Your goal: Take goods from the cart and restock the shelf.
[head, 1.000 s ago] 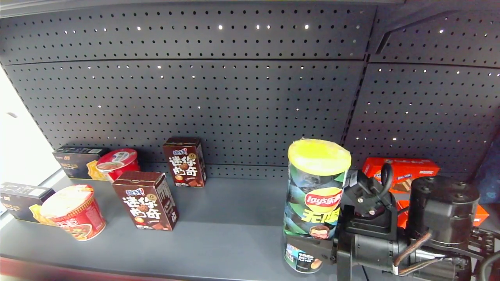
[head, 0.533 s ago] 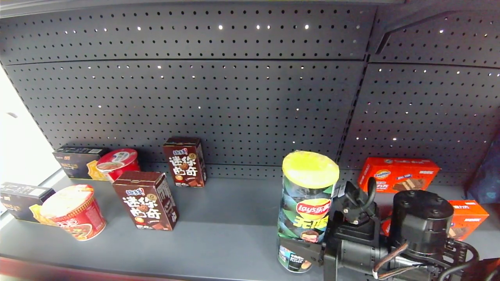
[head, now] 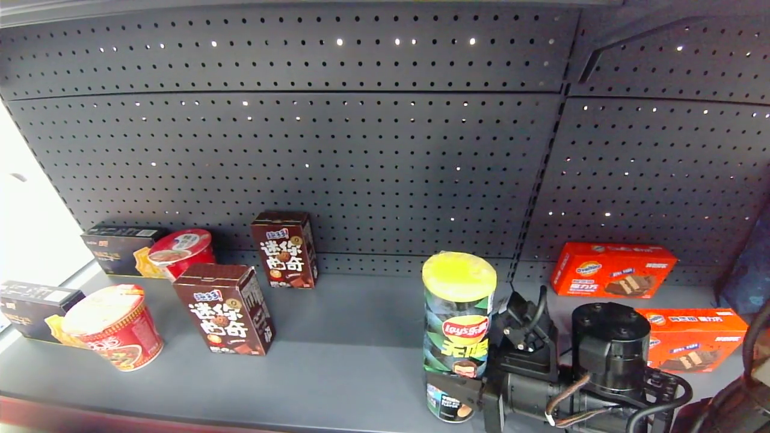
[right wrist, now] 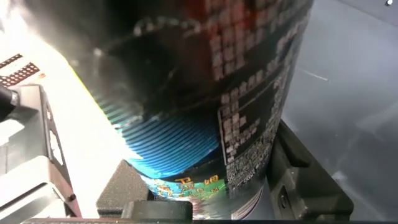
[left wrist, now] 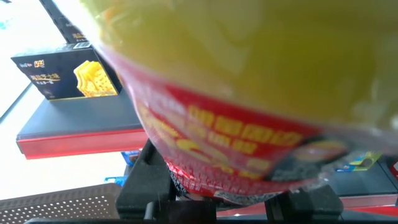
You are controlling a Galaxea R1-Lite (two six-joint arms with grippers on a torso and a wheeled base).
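The right tool (head: 452, 390) is clamped on the lower part of a tall cylindrical chip can with a yellow plastic lid (head: 458, 319). The can is upright, over the front of the dark grey metal shelf (head: 337, 361), right of its middle. Whether its base touches the board cannot be told. In the right wrist view the black fingers of the right tool (right wrist: 211, 200) press the can's printed wall (right wrist: 205, 93) from both sides.

The left tool (left wrist: 227, 200) clasps the base of a red-and-yellow round noodle cup (left wrist: 249, 93).

At the shelf's front left stands a red noodle cup with a pale lid (head: 114, 328), beside a flat black box (head: 36, 307). Just beside it stands a dark brown carton (head: 225, 310). At the front right, behind the arm, lies a flat orange box (head: 692, 337).

Farther back are a second black box (head: 120, 245), touching it a second red cup (head: 180, 249), then a second brown carton (head: 284, 248) and, far right, a second orange box (head: 613, 269). These stand against the perforated dark back panel (head: 361, 168).
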